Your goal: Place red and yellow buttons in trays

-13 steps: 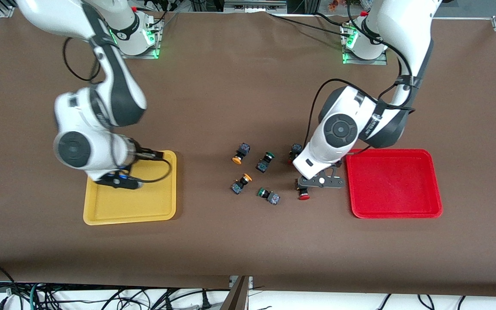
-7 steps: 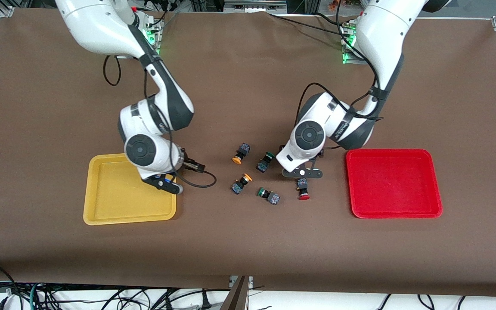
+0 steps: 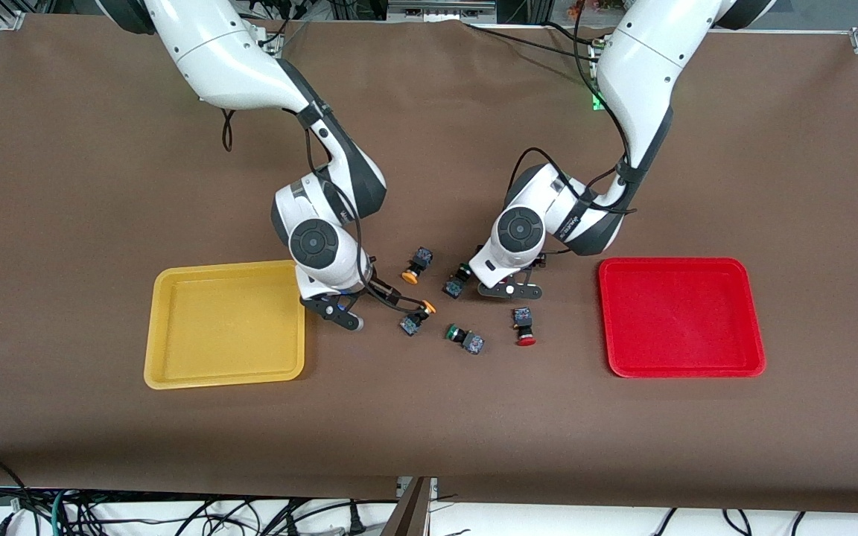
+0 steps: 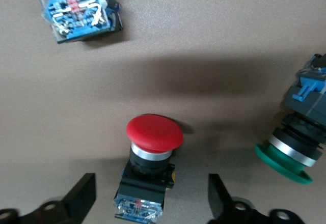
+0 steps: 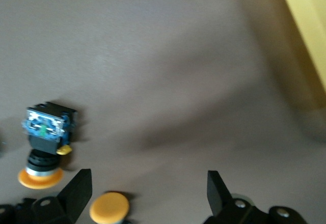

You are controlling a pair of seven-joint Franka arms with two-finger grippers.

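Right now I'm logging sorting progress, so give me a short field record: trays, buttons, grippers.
yellow tray: holds no button
red tray: holds no button
yellow buttons: two on the table between the trays
red button: on the table; another red button lies under the left gripper
green buttons: two, among the rest
left gripper: open, astride a red button
right gripper: open, over table beside yellow buttons

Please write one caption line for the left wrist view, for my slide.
Open left gripper straddling a red-capped button on the brown table, with a green-capped button lying beside it.
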